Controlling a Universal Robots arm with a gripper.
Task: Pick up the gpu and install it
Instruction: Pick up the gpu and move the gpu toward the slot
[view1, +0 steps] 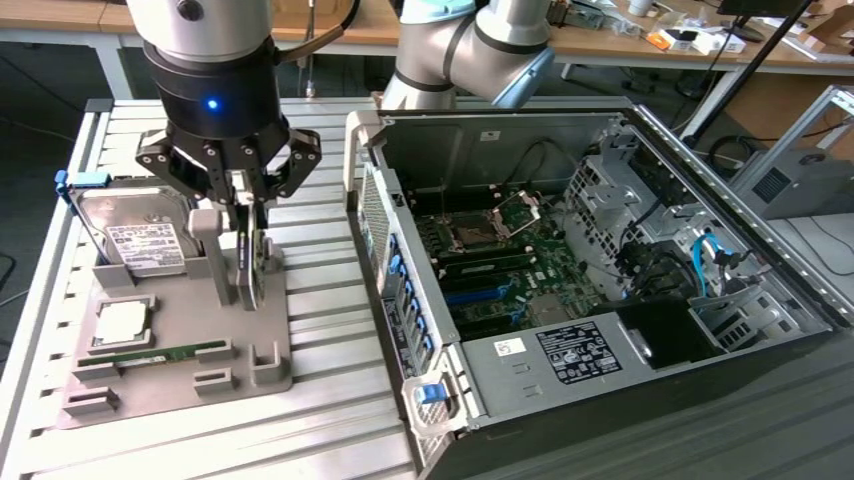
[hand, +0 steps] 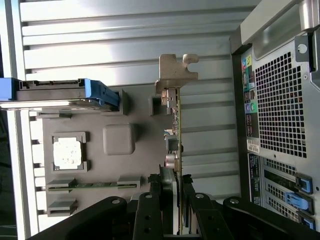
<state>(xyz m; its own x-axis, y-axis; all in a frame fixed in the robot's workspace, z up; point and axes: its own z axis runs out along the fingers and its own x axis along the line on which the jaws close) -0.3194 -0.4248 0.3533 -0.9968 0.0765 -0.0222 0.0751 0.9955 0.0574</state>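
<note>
The gpu (view1: 248, 278) stands on edge in a slot of the grey holder tray (view1: 160, 392), a thin dark card. In the wrist view the gpu (hand: 176, 131) is edge-on, with its pale metal bracket (hand: 174, 75) at the far end. My gripper (view1: 246, 252) hangs straight down over it, and the black fingers (hand: 156, 207) press against both faces of the card. In the wrist view the gripper (hand: 175, 189) is shut on the card's near end. Whether the card's lower edge still sits in the slot is not visible.
On the same tray are a silver hard drive (view1: 139, 238) with a blue clip, a processor (view1: 120, 320) and a green memory stick (view1: 167, 353). The open computer case (view1: 574, 260) lies at the exterior view's right, its motherboard (view1: 501, 270) exposed. Everything rests on a slatted metal table (view1: 327, 420).
</note>
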